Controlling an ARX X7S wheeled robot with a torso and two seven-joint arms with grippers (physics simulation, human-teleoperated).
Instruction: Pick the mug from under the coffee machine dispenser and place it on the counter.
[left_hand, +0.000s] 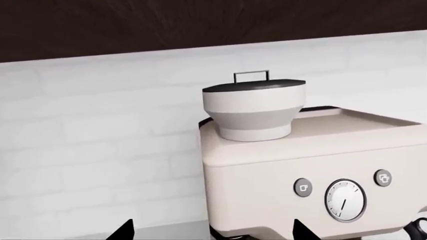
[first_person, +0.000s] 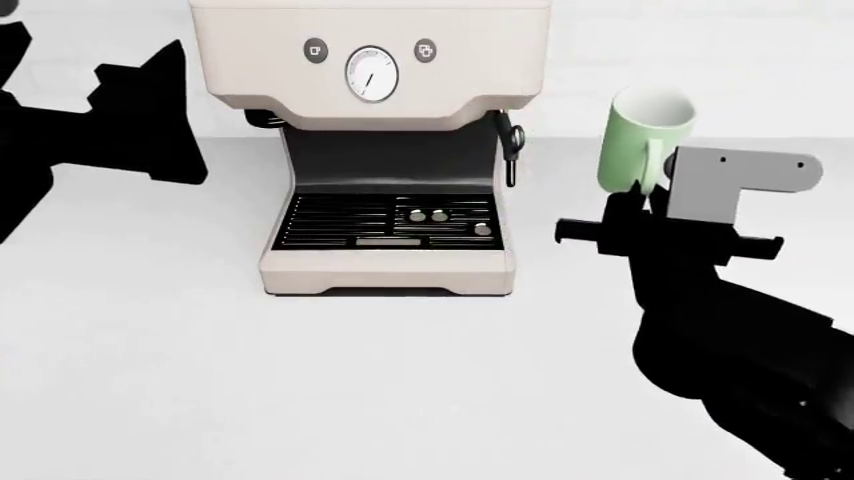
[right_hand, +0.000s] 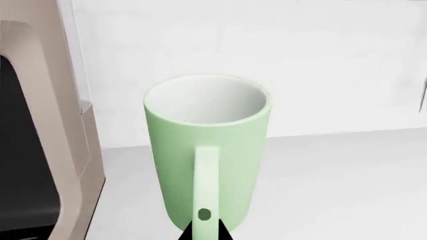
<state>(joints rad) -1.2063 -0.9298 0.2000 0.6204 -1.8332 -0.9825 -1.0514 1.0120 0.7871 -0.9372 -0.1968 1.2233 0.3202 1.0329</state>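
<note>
White counter (first_person: 160, 340); mug (first_person: 645, 135) upright beside coffee machine (first_person: 380, 150).

White counter (first_person: 147, 330) carrying one item: the cream coffee machine dispenser (first_person: 387, 150), standing upright at centre-rear; the pale-green mug (first_person: 638, 135) is held upright above the surface by the right gripper, to the machine's right, apart from it.

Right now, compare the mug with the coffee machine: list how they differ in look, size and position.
The mug is pale green and cylindrical; the coffee machine is cream and boxy with a dark recess. The mug is far smaller, reaching well below the machine's gauge panel. The mug is an open vessel with a white interior, while the machine carries a gauge, buttons and a black drip grate. The machine stands upright on the white counter, the mug held above it by the right gripper, apart from the machine, beside its steam wand.
</note>
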